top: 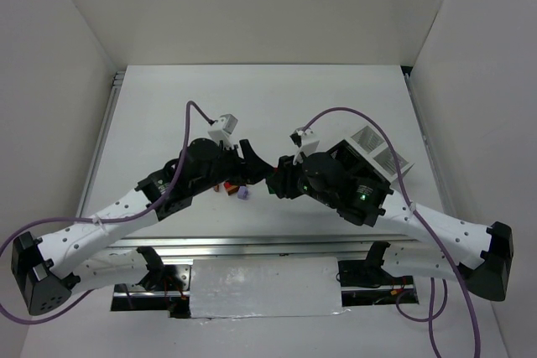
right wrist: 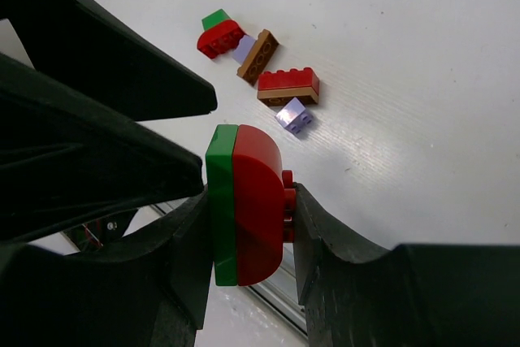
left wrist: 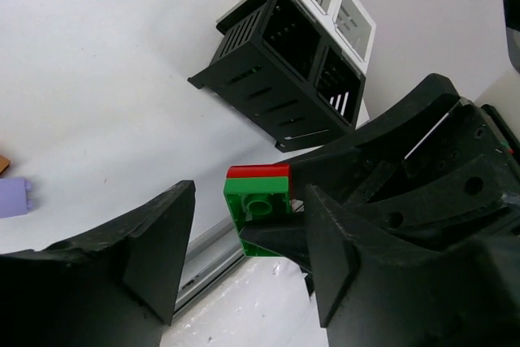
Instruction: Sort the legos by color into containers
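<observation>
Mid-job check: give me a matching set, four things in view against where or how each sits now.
1. red-and-green stacked plastic lego piece
2. small pale lavender plastic brick
3. left end effector
4. black-and-white plastic bin block

A. open, gripping nothing
B. standing on the white table, right half
C. clamped in the right end effector
D. loose beside a red-on-brown brick

Pairs: 1-C, 2-D, 3-A, 4-B

Lavender plastic brick [left wrist: 15,197]: cut off by the left-wrist view's left edge.
Thin brown-orange brick [left wrist: 3,165]: only a sliver shows there.
Red-on-green brick stack [left wrist: 258,197]: underside hidden by my right fingers [left wrist: 272,243].
Black slotted bin block [top: 375,150]: partly under my right arm [top: 436,228].
</observation>
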{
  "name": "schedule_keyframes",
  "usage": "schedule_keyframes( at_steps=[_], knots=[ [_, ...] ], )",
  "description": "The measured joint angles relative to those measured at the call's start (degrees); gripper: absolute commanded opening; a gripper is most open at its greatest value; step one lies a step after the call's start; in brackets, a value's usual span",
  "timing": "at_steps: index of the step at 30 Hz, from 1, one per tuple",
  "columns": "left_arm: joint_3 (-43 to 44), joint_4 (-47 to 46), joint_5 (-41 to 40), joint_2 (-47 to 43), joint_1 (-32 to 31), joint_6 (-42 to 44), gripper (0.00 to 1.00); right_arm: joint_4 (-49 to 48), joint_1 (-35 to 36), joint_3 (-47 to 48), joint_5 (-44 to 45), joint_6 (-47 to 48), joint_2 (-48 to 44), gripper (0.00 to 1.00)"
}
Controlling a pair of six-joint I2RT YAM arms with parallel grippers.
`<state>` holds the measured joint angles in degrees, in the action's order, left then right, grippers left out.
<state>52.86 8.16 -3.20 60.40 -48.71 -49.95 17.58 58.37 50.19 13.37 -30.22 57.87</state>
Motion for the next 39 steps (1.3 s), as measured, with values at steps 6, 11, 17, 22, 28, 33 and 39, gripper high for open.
schedule_keyframes(
  at_steps=[6, 11, 17, 22, 28, 33, 39],
  knots=[
    [0.04, -0.07, -0.22, 0.15, -0.26, 0.0, 0.61, -0.02, 0.04, 0.15, 0.02, -0.04, 0.02, 0.0],
    [0.04, -0.2, -0.15, 0.57, -0.55, 0.0, 0.64, -0.63, 0.04, 0.5, -0.02, -0.24, 0.02, 0.0],
    [0.09, -1.92, 0.39, 1.46, -0.63, -0.57, 0.32, -0.83, 0.17, 0.52, -0.07, -0.37, 0.22, 0.0],
    [0.28, -2.19, 0.22, 1.49, -0.59, -0.96, 0.04, -1.07, 0.17, 1.03, 0.66, -0.46, 0.92, 0.0],
    [0.28, -2.56, 0.22, 1.73, -0.44, -0.81, 0.0, -1.38, 0.15, 1.03, 1.22, -1.09, 1.18, 0.74],
    [0.42, -3.3, -0.15, 1.29, -0.31, 0.48, 0.0, -2.05, 0.0, 0.66, -2.16, -0.61, 0.66, 1.0],
    [0.39, -1.31, -0.52, -1.42, -0.68, 5.81, 0.0, -4.5, -6.16, -2.23, -15.89, 3.43, -6.6, 1.0]
  ],
)
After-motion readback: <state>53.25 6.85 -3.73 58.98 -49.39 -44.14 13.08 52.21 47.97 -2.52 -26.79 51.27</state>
